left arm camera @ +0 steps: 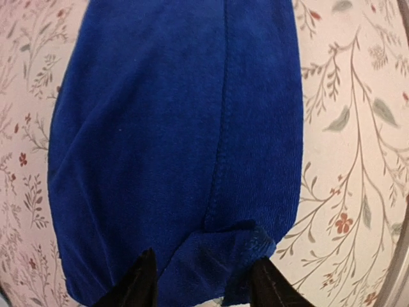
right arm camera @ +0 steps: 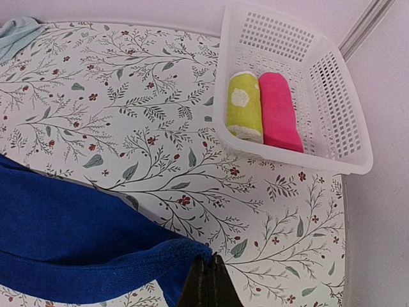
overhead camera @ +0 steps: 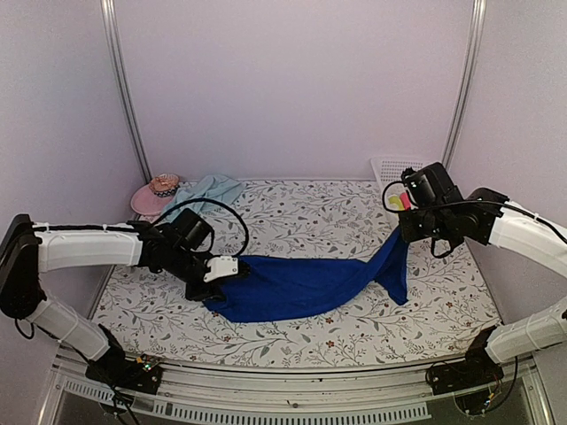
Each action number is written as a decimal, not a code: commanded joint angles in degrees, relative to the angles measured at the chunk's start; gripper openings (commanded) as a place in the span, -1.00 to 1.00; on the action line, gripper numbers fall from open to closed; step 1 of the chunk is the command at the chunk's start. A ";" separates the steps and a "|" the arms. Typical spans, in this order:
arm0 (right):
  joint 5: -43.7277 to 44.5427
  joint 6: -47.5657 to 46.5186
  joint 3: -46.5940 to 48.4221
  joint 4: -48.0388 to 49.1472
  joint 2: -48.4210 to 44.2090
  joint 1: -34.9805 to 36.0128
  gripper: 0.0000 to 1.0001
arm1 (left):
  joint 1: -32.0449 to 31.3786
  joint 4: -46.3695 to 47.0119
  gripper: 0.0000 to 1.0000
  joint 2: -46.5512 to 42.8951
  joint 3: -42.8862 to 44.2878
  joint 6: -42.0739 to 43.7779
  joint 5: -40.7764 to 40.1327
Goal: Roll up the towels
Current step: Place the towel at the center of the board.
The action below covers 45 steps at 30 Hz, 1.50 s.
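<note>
1. Royal blue towel (overhead camera: pixel 301 288) lay stretched along the table's (overhead camera: pixel 301 212) near edge, with its right end lifted off the surface.
2. Right gripper (overhead camera: pixel 403 235) was pinched tight on that raised end.
3. Left gripper (overhead camera: pixel 221 270) had its fingers apart, with the towel's left end between them.
4. Pale aqua towel (overhead camera: pixel 211 189) sat crumpled at the far left corner, beside a pink hat (overhead camera: pixel 152 197).

My left arm (overhead camera: pixel 89 248) and right arm (overhead camera: pixel 523 232): white shells, black joints, looping black cables, black bases at the table (overhead camera: pixel 310 208) edge.
</note>
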 commanded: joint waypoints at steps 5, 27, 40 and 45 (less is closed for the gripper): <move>0.49 0.68 -1.37 2.57 -0.13 0.20 -0.97 | 8.34 -1.45 0.51 -7.79 1.52 -3.89 10.49; -1.10 1.15 -2.26 4.02 0.46 0.26 -0.97 | 14.34 -17.68 0.36 12.11 7.05 7.61 32.29; -1.03 1.17 -2.23 4.43 0.94 0.20 -0.97 | 15.86 -3.97 0.85 -10.58 -5.17 -0.78 16.74; -1.49 1.56 -2.09 4.89 0.99 0.18 -0.97 | 15.03 -3.46 0.85 -12.32 -11.04 0.18 12.96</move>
